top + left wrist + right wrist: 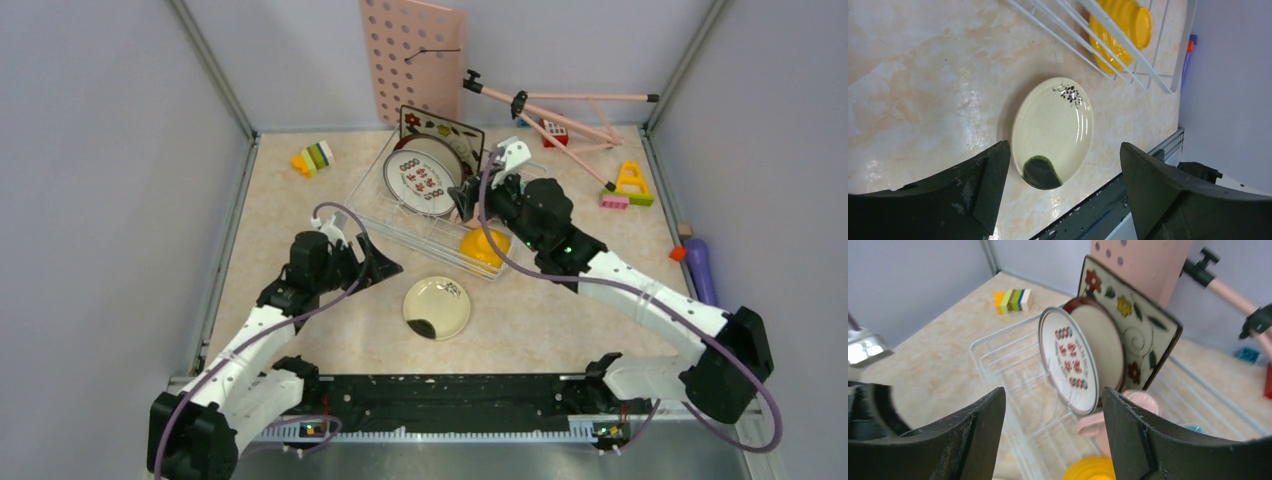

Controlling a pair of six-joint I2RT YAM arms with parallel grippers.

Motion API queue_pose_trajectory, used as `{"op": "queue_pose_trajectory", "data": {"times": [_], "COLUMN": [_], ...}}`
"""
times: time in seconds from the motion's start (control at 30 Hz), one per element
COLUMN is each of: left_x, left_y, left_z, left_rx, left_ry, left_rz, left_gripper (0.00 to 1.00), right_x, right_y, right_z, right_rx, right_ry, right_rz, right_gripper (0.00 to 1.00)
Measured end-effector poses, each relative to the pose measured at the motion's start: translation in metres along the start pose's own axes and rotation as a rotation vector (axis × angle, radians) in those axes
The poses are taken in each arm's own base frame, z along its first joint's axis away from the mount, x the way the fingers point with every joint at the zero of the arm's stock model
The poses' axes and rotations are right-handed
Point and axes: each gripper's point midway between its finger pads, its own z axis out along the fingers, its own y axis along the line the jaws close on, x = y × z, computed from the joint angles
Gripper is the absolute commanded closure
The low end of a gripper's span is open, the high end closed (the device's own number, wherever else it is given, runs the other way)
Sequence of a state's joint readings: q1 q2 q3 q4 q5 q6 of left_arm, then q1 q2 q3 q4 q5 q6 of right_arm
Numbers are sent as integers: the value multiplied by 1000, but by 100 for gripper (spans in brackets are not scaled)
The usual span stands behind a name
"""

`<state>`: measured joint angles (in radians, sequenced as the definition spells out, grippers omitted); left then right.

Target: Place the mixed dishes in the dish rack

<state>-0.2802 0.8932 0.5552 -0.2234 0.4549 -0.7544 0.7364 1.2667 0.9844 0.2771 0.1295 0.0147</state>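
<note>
Over rack [1007, 358], right pincer [1053, 399] agape, empty

Overhead, 2 wrist close-ups, shared rack [410, 228]

White arms [650, 300] w/ blk joints [545, 215], purple cables [336, 206]

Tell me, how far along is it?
Done: the dotted plate, red-rimmed plate and flowered plate stand in the rack, with the bowl and pink cup. In hand: nothing; right gripper open beside them. Left: the cream plate on the table, near the open left gripper.
</note>
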Motion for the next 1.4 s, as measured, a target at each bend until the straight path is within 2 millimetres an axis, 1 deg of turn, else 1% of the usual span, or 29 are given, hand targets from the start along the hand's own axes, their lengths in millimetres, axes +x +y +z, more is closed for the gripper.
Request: {"op": "queue_pose_trajectory", "data": {"times": [0.1,0.17,0.2,0.23,0.27,0.37,0.43,0.53,0.6,0.7,0.8,0.87,0.93,0.97,1.0,1.07,1.17,1.23,1.3,1.4], "left_x": [20,38,48,57,64,73,76,76,78,84,89,92,95,96,98,101,99,98,93,87], "left_y": [18,35,45,55,62,76,78,72,69,63,59,57,56,55,56,58,56,56,54,51], "left_z": [11,19,22,25,27,32,37,46,52,59,67,71,77,80,83,85,85,81,74,57], "left_rx": [-42,-75,-96,-121,-144,-205,-223,-221,-233,-263,-281,-283,-286,-286,-290,-292,-288,-299,-308,-320], "left_ry": [12,26,37,44,52,61,69,85,102,142,184,203,228,237,245,259,246,237,219,200], "left_rz": [-26,-63,-82,-102,-121,-146,-149,-137,-119,-72,-44,-35,-23,-24,-23,-20,-13,-8,1,44], "left_gripper": [17,18,20,25,28,29,30,30,32,36,42,51,70,83,91,100,100,100,100,100], "right_x": [13,26,33,39,46,48,46,38,37,39,42,41,41,41,41,43,44,42,38,35], "right_y": [4,6,5,5,5,4,3,1,1,2,2,2,3,3,3,5,6,7,9,13], "right_z": [-23,-39,-46,-54,-63,-75,-80,-84,-85,-86,-87,-87,-87,-87,-87,-88,-91,-95,-100,-104], "right_rx": [-12,-13,-10,-7,0,9,16,26,32,35,37,38,40,40,39,36,33,25,6,-20], "right_ry": [58,98,114,127,141,138,131,110,106,107,115,114,113,113,114,123,135,129,118,117], "right_rz": [101,158,181,203,232,277,301,325,342,366,382,393,404,409,414,423,432,440,450,465], "right_gripper": [30,30,30,30,30,30,30,30,30,30,26,26,25,25,25,25,24,23,22,21]}}
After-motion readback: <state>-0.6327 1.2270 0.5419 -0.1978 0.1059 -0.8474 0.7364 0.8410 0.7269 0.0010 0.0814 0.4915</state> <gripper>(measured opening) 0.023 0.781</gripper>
